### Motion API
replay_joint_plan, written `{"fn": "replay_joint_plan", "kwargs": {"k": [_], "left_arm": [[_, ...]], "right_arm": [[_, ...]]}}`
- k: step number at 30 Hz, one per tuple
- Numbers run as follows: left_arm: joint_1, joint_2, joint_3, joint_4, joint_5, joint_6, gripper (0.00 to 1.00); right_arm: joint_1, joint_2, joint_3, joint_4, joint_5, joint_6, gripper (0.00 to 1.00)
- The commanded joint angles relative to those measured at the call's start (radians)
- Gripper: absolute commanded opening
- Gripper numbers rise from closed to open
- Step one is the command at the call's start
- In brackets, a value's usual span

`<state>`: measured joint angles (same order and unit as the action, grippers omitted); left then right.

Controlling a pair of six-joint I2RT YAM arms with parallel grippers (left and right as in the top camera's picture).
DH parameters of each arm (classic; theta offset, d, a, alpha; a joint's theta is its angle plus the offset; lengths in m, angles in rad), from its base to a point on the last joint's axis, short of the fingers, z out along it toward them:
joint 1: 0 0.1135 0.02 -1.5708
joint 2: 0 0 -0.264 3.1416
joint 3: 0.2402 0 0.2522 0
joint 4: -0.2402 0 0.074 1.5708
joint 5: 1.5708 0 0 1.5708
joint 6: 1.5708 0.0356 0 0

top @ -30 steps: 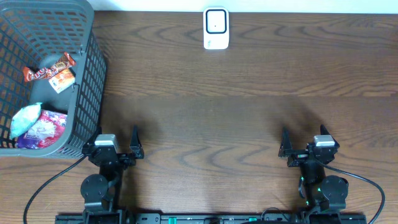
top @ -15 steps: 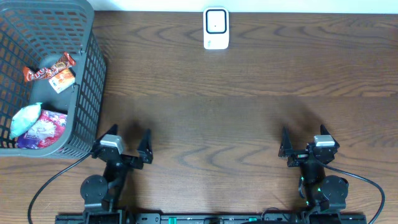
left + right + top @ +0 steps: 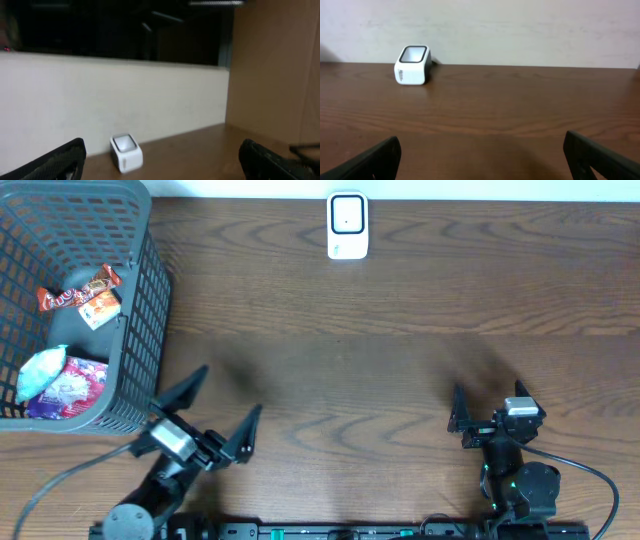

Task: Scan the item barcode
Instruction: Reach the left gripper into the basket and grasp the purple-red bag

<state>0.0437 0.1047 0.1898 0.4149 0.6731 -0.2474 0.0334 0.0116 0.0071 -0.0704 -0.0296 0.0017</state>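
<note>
Several snack items lie in the grey basket at the far left: a brown bar, an orange packet, a pale blue bag and a pink packet. The white barcode scanner stands at the table's back edge; it also shows in the left wrist view and the right wrist view. My left gripper is open and empty, raised and turned just right of the basket's near corner. My right gripper is open and empty at the near right.
The basket's tall mesh wall stands close to my left gripper's left finger. Brown wooden table runs between the grippers and the scanner. A pale wall stands behind the scanner. A cable trails from the left arm.
My left arm has lifted off its rest and swung its wide-open gripper up and clockwise beside the basket. The right arm has not moved.
</note>
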Motion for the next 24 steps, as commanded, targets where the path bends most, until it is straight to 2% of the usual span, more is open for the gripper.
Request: {"fn": "replay_joint_plan", "kwargs": {"k": [1,4,9,12,15,19,24], "left_arm": [[0.000,0.147,0.177,-0.009,-0.126,-0.010,0.98],[0.000,0.341,0.385,-0.131,-0.187,-0.009,0.97],[0.006,0.724,0.851,-0.406,-0.152,0.051,0.98],[0.008,0.876,1.047,-0.483,-0.109,0.058,0.98],[0.037,0.969,1.168,-0.484,-0.124,0.105,0.98],[0.146,1.075,1.345,-0.606,-0.233,0.100,0.98],[0.385,1.260,1.633,-0.987,-0.301,0.101,0.98]], "right_arm": [[-0.001,-0.005,-0.002,-0.004,0.002,-0.014,0.99],[-0.001,-0.005,-0.002,-0.004,0.002,-0.014,0.99],[-0.001,-0.005,-0.002,-0.004,0.002,-0.014,0.99],[-0.001,-0.005,-0.002,-0.004,0.002,-0.014,0.99],[-0.001,-0.005,-0.002,-0.004,0.002,-0.014,0.99],[-0.001,-0.005,-0.002,-0.004,0.002,-0.014,0.99],[-0.001,-0.005,-0.002,-0.004,0.002,-0.014,0.99]]}}
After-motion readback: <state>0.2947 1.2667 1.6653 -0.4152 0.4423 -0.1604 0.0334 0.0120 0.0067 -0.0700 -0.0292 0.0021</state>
